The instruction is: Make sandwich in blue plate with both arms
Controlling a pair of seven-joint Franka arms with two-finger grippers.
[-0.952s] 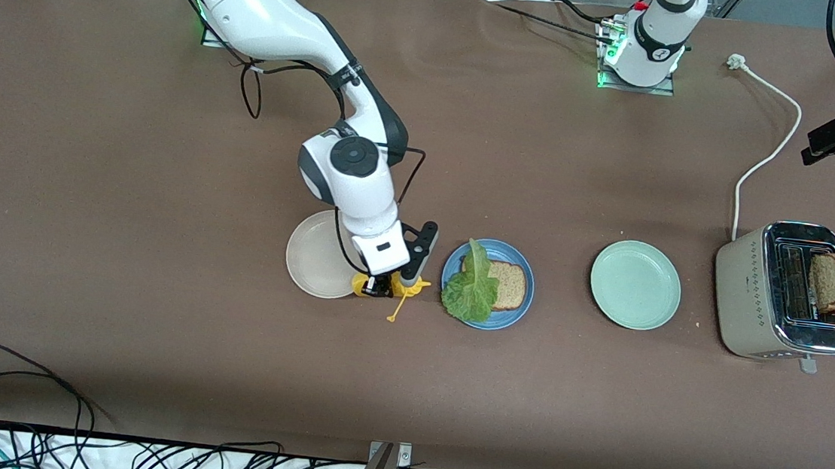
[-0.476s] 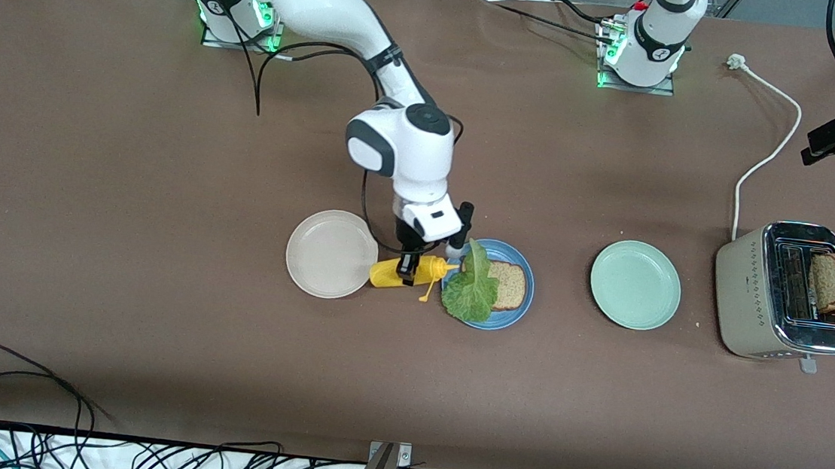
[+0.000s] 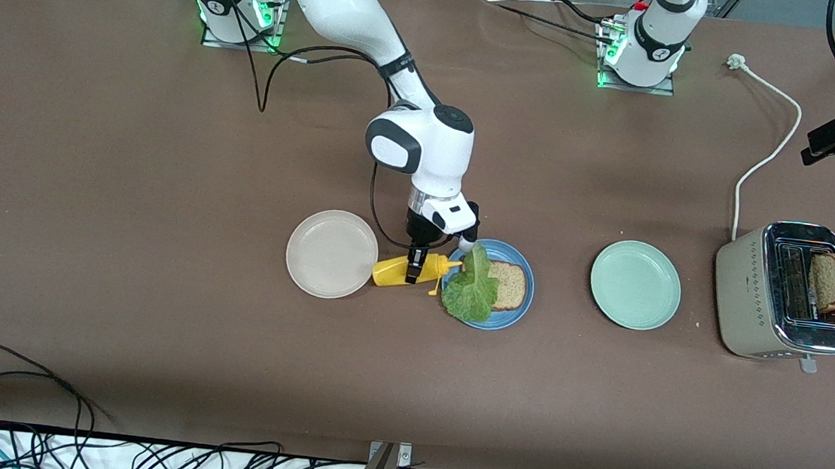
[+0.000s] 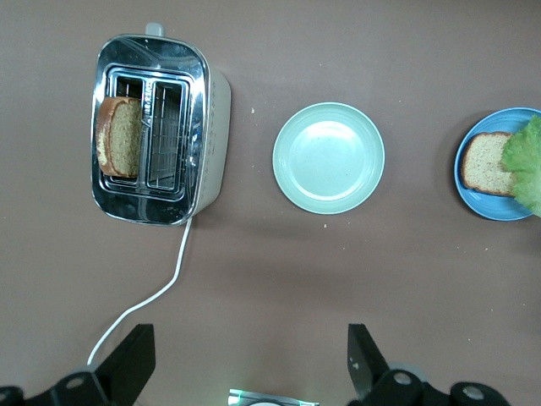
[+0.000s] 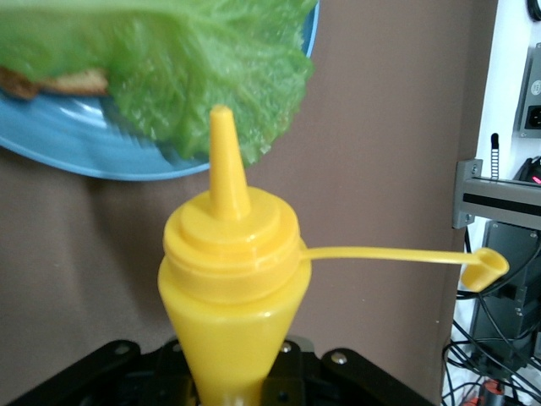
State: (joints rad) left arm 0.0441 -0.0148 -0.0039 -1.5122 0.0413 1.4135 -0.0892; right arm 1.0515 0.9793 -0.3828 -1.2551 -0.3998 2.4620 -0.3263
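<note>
Three plates in a row across the table's middle. Toward the right arm's end, beige plate, bare. Just beside it, yellow bottle tipped on its side in the air, clamped round the body by the right gripper, fingers narrowed onto it; nozzle aimed at the blue plate, tip over that plate's rim, open cap dangling on its strap. In the right wrist view, nozzle tip close against the lettuce's edge. On the blue plate: one bread slice lying flat, lettuce draped over the half of it toward the bottle and hanging past the rim nearest the front camera. No second slice on top yet. Next along, mint plate, bare. At the left arm's end, toaster with a bread slice standing up out of one slot, white cord trailing off to its plug. Left gripper waiting high over the table, fingers spread wide, holding nothing.
</note>
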